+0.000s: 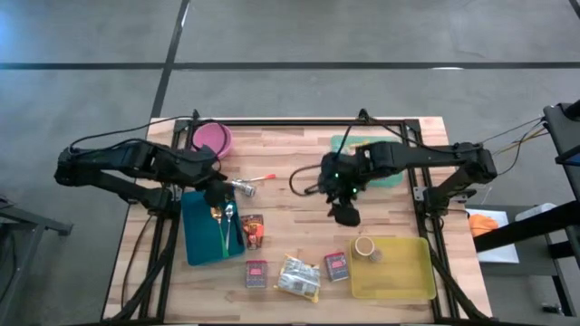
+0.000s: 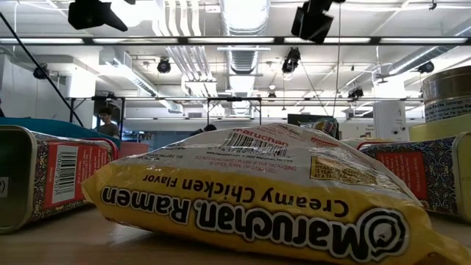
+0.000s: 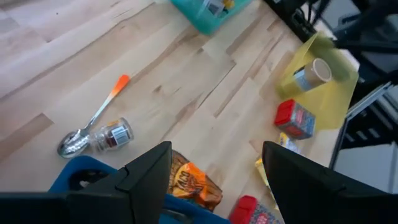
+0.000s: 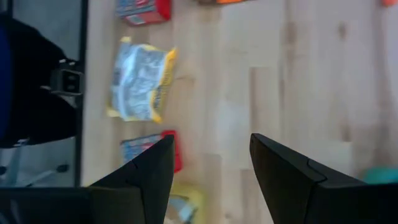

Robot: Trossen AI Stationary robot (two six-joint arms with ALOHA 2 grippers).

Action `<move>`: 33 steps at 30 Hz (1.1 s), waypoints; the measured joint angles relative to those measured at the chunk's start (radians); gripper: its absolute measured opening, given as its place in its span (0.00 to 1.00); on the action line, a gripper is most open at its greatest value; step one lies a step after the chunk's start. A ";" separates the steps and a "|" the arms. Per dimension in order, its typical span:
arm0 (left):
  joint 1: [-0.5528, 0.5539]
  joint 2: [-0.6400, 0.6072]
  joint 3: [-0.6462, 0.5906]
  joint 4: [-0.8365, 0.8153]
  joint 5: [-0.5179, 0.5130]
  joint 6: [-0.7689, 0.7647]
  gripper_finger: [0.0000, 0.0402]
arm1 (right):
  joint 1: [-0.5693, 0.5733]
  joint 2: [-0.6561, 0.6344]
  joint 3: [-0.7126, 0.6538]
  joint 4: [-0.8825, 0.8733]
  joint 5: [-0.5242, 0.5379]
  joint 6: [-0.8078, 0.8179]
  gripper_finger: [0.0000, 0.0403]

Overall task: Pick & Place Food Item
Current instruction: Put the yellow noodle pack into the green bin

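Left wrist view: we see the left gripper [image 3: 214, 180] with its two dark fingers spread apart and nothing between them. It hangs over the back edge of the blue tray [image 3: 81, 180]. Just past the fingers lies an orange snack packet [image 3: 189, 183]. Farther out on the bare wood lie a small glass jar [image 3: 113, 134] and a spoon with an orange handle [image 3: 93, 118], the jar touching the spoon's bowl.

High view: we place the right gripper [image 1: 345, 215] above the middle of the wooden table [image 1: 299, 145], between the teal tray [image 1: 349, 145] and the yellow tray [image 1: 408, 276]. Right wrist view shows its fingers apart and empty, with bare planks below.

We note the ramen packet [image 1: 298, 277] lying flat near the front edge of the table, well apart from both grippers. A red tin [image 1: 256, 273] sits just to its left and a second red tin [image 1: 337, 265] just to its right. The yellow tray holds a small round can [image 1: 365, 248] in its back left corner. A pink bowl [image 1: 211, 139] stands at the back left of the table. Cutlery lies in the blue tray.

Low view: the ramen packet fills the foreground, with a tin on either side.
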 joint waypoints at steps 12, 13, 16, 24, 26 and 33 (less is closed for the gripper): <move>0.000 0.012 0.000 -0.001 0.019 0.126 0.64 | 0.140 0.039 0.000 0.110 0.000 0.308 0.50; 0.000 0.012 0.000 -0.002 0.020 0.134 0.64 | 0.150 0.050 0.000 0.133 0.000 0.325 0.50; 0.000 0.012 0.000 -0.004 0.035 0.151 0.64 | 0.180 0.098 0.000 0.190 0.001 0.367 0.50; 0.000 0.012 0.000 -0.032 0.060 0.171 0.64 | 0.259 0.234 0.016 0.316 0.131 0.396 0.50; 0.000 0.012 0.000 -0.051 0.068 0.173 0.64 | 0.270 0.260 0.023 0.331 0.170 0.396 0.50; 0.000 0.012 0.000 -0.068 0.072 0.194 0.64 | 0.271 0.354 0.020 0.484 0.131 0.418 0.50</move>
